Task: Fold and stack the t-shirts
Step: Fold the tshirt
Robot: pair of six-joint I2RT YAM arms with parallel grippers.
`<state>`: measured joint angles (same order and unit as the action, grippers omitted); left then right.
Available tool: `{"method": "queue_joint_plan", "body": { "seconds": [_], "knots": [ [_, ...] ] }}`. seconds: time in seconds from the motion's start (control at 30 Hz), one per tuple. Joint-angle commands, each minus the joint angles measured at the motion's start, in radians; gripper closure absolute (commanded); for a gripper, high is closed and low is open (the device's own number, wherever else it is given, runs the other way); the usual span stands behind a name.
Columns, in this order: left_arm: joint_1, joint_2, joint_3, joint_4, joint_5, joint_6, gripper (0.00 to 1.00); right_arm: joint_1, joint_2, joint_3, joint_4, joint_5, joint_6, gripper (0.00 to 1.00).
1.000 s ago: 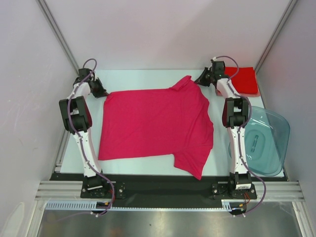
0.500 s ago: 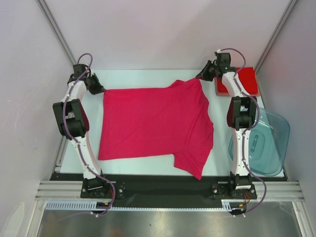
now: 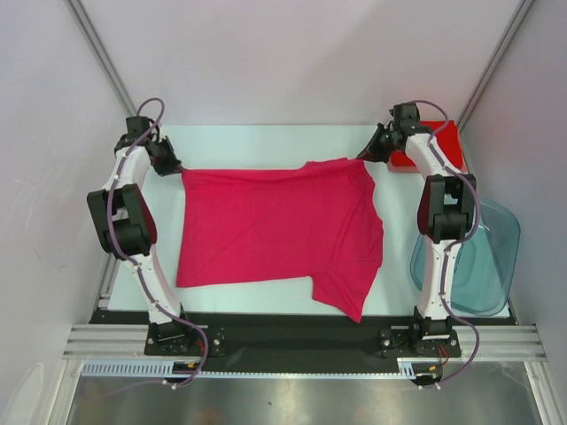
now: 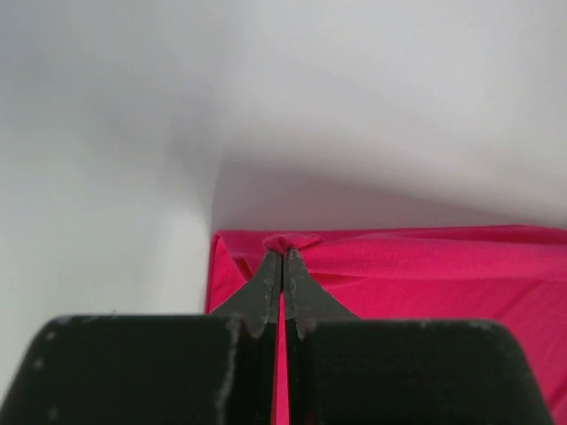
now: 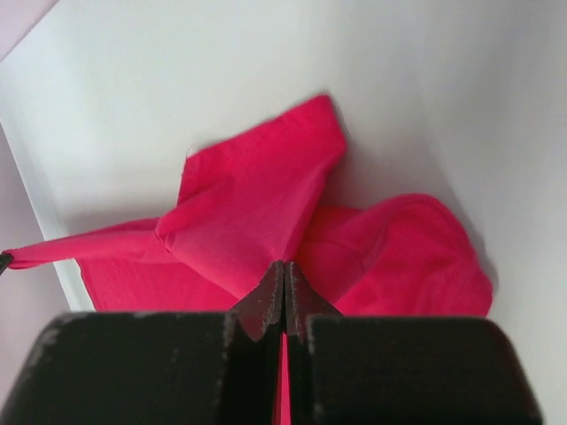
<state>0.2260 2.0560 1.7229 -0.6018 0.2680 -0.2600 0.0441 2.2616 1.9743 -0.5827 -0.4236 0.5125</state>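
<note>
left arm (image 3: 125, 221) stretched forward, left claw (image 3: 174, 167) clamped | right arm (image 3: 443, 212) stretched forward, right claw (image 3: 362, 156) clamped

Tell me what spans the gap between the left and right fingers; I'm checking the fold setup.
The magenta-pink t-shirt: its far edge, pinched by the left fingers and right fingers, stretches between them, as the top view shows.

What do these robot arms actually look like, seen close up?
The left arm and right arm are slim white tubes with chunky black joints. A thin grey-purple cable loops along each. The left gripper and right gripper each end in two dark, tapering fingers.
</note>
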Motion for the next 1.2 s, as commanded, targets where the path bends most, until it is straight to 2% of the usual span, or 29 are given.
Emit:
{"method": "queue_joint_plan", "body": {
  "seconds": [0.0,0.2,0.6,0.83,1.17],
  "knots": [
    [0.019,-0.072,-0.017,-0.039,-0.033,0.053,1.00,-0.013,-0.111,-0.050,-0.022,0.014,-0.028,1.00],
    [0.027,-0.111,-0.069,-0.050,-0.041,0.076,1.00,-0.016,-0.218,-0.175,0.006,0.009,-0.020,1.00],
    [0.027,-0.189,-0.213,-0.058,-0.070,0.087,1.00,-0.006,-0.327,-0.417,0.018,0.023,-0.008,1.00],
    [0.027,-0.192,-0.270,-0.047,-0.065,0.073,1.00,0.000,-0.367,-0.491,0.038,0.037,-0.006,1.00],
    [0.027,-0.142,-0.263,-0.059,-0.084,0.068,1.00,0.017,-0.358,-0.542,0.063,0.046,-0.002,1.00]
  ]
}}
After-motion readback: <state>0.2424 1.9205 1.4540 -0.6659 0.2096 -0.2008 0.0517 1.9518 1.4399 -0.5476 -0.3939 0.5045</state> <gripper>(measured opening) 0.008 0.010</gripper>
